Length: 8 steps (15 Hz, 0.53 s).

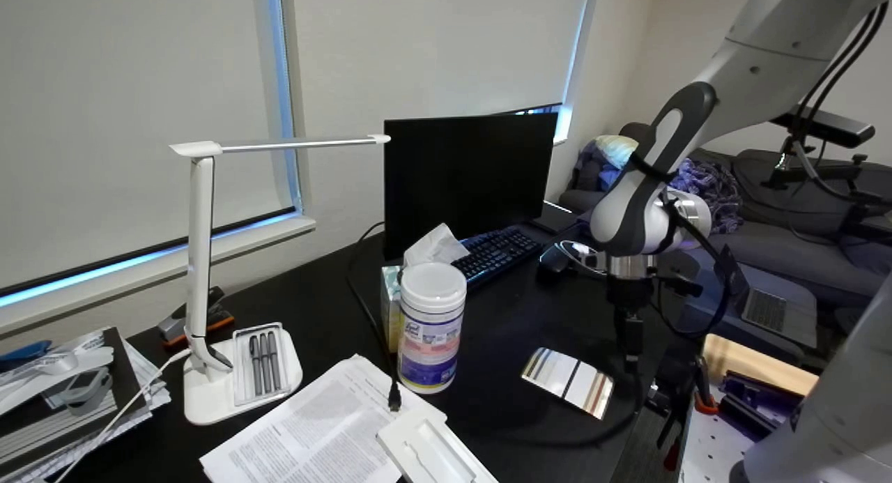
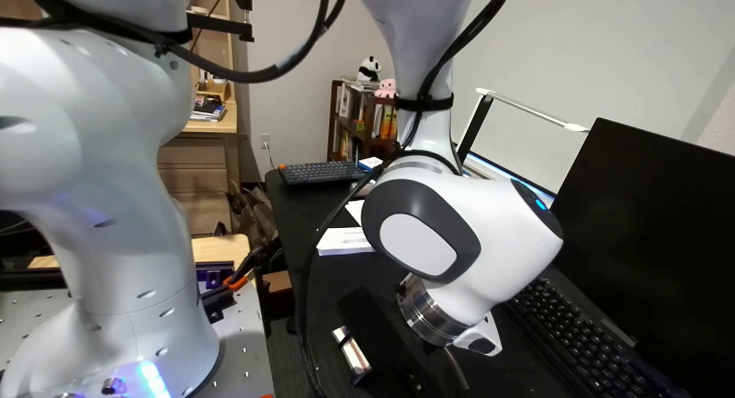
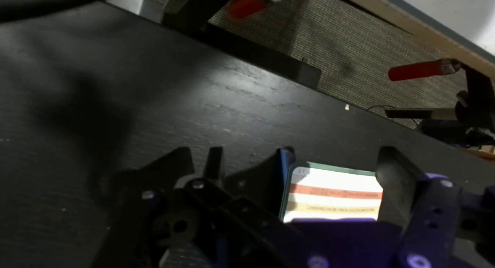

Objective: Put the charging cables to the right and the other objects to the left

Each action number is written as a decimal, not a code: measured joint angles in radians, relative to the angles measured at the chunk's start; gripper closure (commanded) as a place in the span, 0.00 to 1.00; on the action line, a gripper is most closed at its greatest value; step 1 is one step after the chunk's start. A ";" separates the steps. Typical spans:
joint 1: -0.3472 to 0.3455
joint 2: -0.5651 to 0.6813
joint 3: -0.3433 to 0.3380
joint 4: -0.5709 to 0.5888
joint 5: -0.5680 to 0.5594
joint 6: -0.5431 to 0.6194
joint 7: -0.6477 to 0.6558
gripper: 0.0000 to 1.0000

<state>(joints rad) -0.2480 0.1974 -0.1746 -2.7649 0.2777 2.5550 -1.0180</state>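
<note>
The robot arm (image 1: 704,113) hung over the black table (image 1: 491,333), and its end effector (image 1: 631,354) pointed down close to the table's edge. In the wrist view its two fingers (image 3: 392,171) stood wide apart, and they had hold of nothing. The flat shiny item (image 1: 568,383), with stripes across its face, lay on the table just beside the end effector. Seen from the wrist, it appeared between the fingers, nearer to one of them, which hid a part of its side.

Beside the mouse (image 1: 552,260) there was a loop of thin white cord (image 1: 580,250) — the arm stood in front of a part of it, so I could not say with certainty that it was the charging cable.

The monitor (image 1: 467,183) stood farther back, with the keyboard (image 1: 502,251) before it. In an exterior view the wipes canister (image 1: 431,336) stood upright in front of the tissue box (image 1: 390,309). Near the canister lay printed papers (image 1: 306,420), and a white tray (image 1: 432,451) overlapped them. The white desk lamp (image 1: 200,260) stood beyond the papers — its base carried several dark pens (image 1: 265,361).
</note>
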 measured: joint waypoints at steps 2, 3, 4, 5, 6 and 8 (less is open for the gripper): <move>-0.013 0.023 0.027 0.008 0.013 0.015 -0.022 0.00; -0.021 0.033 0.042 0.012 0.028 0.019 -0.039 0.00; -0.032 0.041 0.058 0.015 0.050 0.023 -0.063 0.00; -0.043 0.046 0.076 0.015 0.078 0.030 -0.091 0.00; -0.055 0.048 0.094 0.015 0.108 0.036 -0.122 0.00; -0.075 0.051 0.121 0.015 0.163 0.041 -0.182 0.00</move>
<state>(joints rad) -0.3226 0.2483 -0.0538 -2.7499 0.4408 2.5958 -1.2003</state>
